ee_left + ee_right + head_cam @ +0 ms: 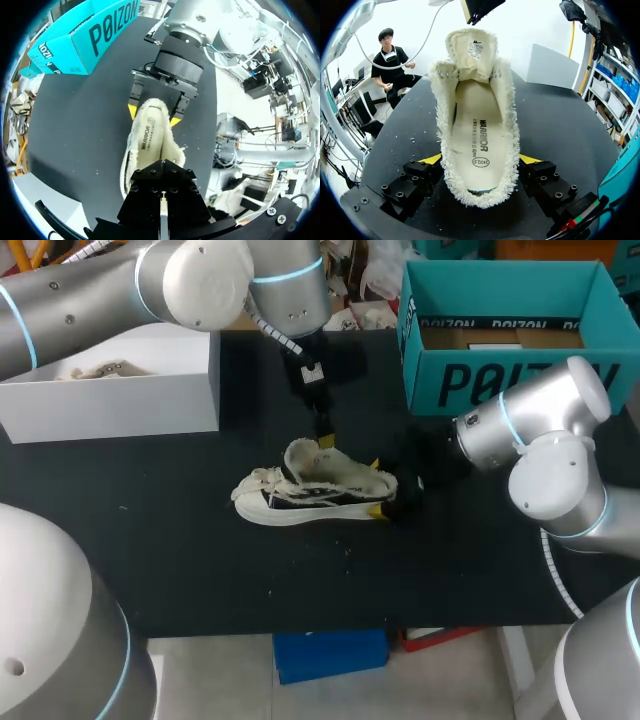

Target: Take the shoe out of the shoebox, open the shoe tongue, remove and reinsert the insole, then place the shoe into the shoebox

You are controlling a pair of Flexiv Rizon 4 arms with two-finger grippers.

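A cream fleece-lined shoe (310, 495) with a black side lies on the black table, toe to the left. Its tongue (470, 47) stands upright, and my left gripper (324, 440) comes down from the back, shut on the tongue's top edge. The insole (477, 145) lies flat inside the shoe. My right gripper (481, 165) holds the heel, one yellow-tipped finger (432, 159) on each side against the fleece. In the left wrist view the shoe (150, 140) runs from under my left gripper to the right gripper (153, 114). The teal shoebox (500, 350) stands open at the back right.
A white box (120, 390) with some pale material inside sits at the back left. The table's front edge (300, 632) runs below the shoe, with bare black surface to the shoe's left and front.
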